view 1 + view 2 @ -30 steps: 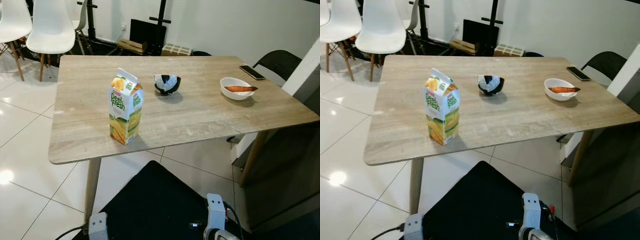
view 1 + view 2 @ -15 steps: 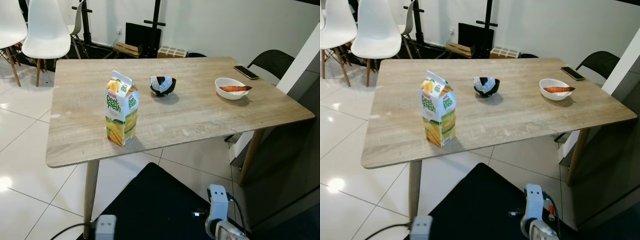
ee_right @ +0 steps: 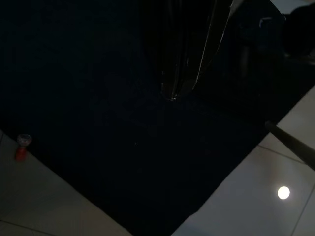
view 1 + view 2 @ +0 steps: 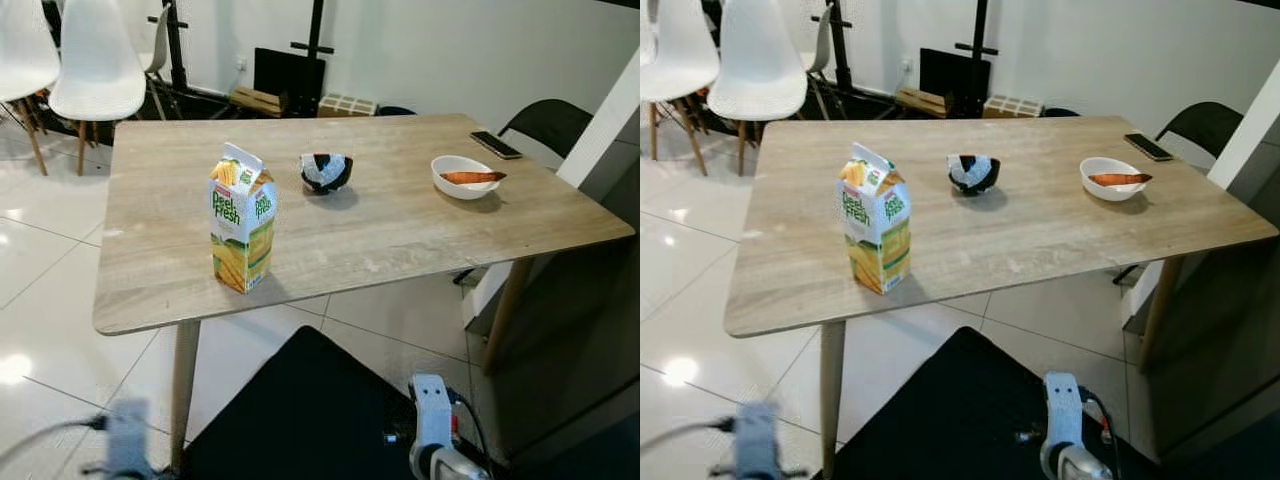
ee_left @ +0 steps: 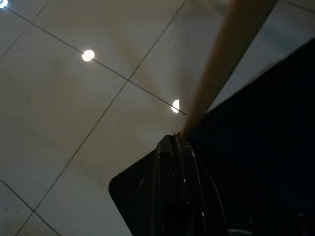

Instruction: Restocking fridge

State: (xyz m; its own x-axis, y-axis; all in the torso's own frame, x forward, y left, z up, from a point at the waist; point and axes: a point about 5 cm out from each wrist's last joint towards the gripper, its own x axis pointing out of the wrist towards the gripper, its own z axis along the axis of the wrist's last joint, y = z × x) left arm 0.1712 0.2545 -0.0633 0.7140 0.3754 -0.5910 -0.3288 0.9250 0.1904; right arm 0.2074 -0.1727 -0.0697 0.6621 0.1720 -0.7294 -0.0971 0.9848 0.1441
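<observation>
A yellow and green juice carton [image 4: 243,218] stands upright near the front left of the wooden table [image 4: 380,235]. Both arms hang low in front of the table, well below the carton. My left arm [image 4: 125,445] is blurred at the lower left, and in the left wrist view my left gripper [image 5: 173,136] points at the floor tiles with its fingers pressed together, holding nothing. My right arm [image 4: 430,440] hangs at the lower right. In the dark right wrist view my right gripper [image 3: 170,97] is shut over a black surface.
On the table are a black bowl [image 4: 327,172], a white bowl [image 4: 465,177] holding something orange, and a phone [image 4: 496,145] at the far right corner. White chairs [image 4: 95,60] stand at the back left, a dark chair [image 4: 548,122] at the right. A white wall edge [image 4: 600,130] lies to the right.
My left arm has swung out to the left and is blurred. The camera has shifted slightly; the carton and bowls stay in place on the table.
</observation>
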